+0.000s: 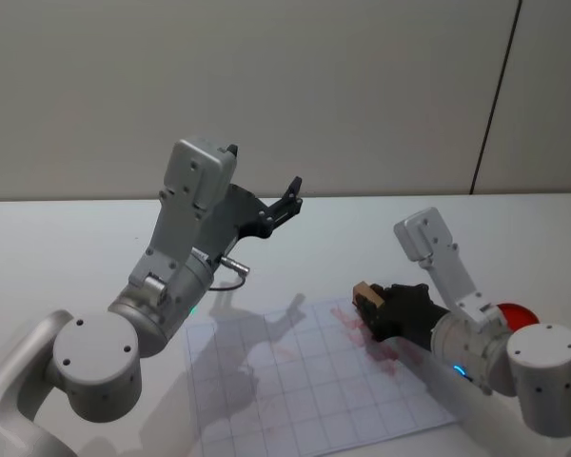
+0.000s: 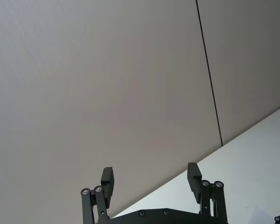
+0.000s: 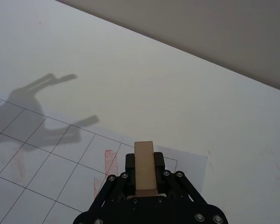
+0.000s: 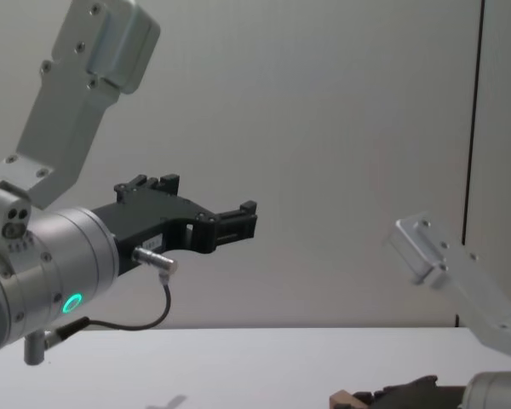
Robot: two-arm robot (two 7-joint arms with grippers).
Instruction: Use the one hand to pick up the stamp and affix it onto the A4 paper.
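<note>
The right end effector [image 3: 144,164] pinches the stamp [image 3: 144,165] between its black fingers. It sits low over the paper [image 3: 46,158], near the sheet's far right corner. The stamp's lower face is hidden by the fingers, so contact with the sheet cannot be judged. Faint red marks [image 3: 112,161] lie on the gridded paper just beside it. In the chest view the stamp and end effector are cut off at the bottom edge. The left end effector [image 2: 150,177] hangs high above the surface [image 1: 95,238], fingers spread and holding nothing. A red object [image 1: 514,314] behind the right arm is mostly hidden and unidentifiable.
</note>
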